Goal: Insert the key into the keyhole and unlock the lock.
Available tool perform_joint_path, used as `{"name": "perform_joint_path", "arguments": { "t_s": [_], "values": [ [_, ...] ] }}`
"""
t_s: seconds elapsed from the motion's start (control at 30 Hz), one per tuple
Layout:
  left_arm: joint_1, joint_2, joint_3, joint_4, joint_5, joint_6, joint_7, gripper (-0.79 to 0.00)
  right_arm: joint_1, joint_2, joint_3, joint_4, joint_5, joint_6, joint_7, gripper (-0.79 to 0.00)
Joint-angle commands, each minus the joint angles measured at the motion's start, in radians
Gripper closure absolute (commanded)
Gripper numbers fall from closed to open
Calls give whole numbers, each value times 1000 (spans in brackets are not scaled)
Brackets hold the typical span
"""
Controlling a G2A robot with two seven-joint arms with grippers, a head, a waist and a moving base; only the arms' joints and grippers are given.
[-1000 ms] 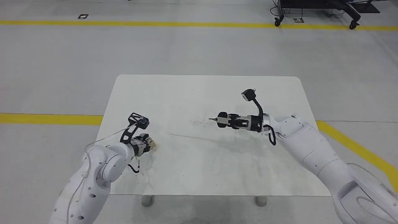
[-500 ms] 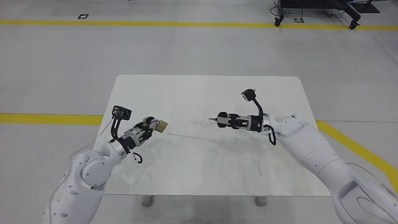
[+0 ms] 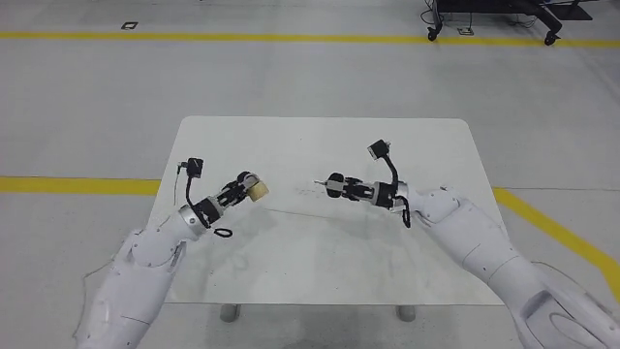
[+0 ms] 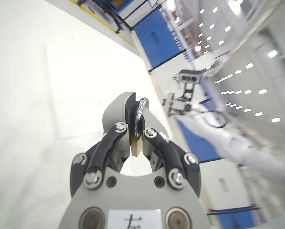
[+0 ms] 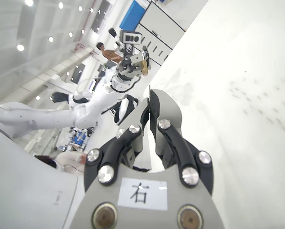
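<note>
1. left pincer (image 4: 138, 110) clamped tight on lock (image 4: 136, 147), held over table (image 3: 320, 145), left part.
2. right pincer (image 5: 149, 103) pinched on key (image 3: 320, 185), tip toward lock, well apart.
3. step, i judge: closing the gap. line blade with keyhole first, approach slowly, hold lock steady.

Padlock (image 3: 257, 191): small, brass-coloured, clamped in left gripper (image 3: 244, 187), held off table over its left part, end facing key. Key (image 3: 320, 185): thin, silvery, pinched in right gripper (image 3: 334, 185), tip aimed at padlock, clear gap between them.
</note>
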Motion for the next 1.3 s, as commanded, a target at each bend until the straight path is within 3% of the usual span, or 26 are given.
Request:
{"name": "perform_joint_path", "arguments": {
  "t_s": [0.0, 0.13, 0.37, 0.43, 0.5, 0.63, 0.77, 0.87, 1.27],
  "values": [
    [-73, -20, 58, 115, -265, 41, -99, 0, -6, -17, -5, -6, 100, 25, -22, 0],
    [-200, -56, 156, 283, -397, 137, -249, 0, 14, -48, -13, 34, 136, 22, -47, 0],
    [-200, -56, 156, 283, -397, 137, -249, 0, 15, -52, -11, 43, 144, 25, -67, 0],
    [-197, -57, 150, 280, -380, 158, -168, 0, 15, -52, -11, 43, 144, 25, -67, 0],
    [-171, -66, 145, 268, -524, 254, -171, 0, 13, -52, -10, 41, 142, 29, -72, 0],
    [-189, -74, 160, 305, -555, 425, -132, 0, -2, -58, -4, 0, 75, 86, -140, 0],
    [-243, -94, 183, 377, -650, 553, -152, 0, -12, -65, 1, -40, 44, 232, -199, 0],
    [-293, -109, 221, 429, -646, 616, -187, 0, -14, -65, 3, -44, 49, 242, -200, 0],
    [-293, -109, 221, 429, -646, 616, -187, 0, -30, -65, 9, -62, 57, 250, -204, 0]
  ]
}}
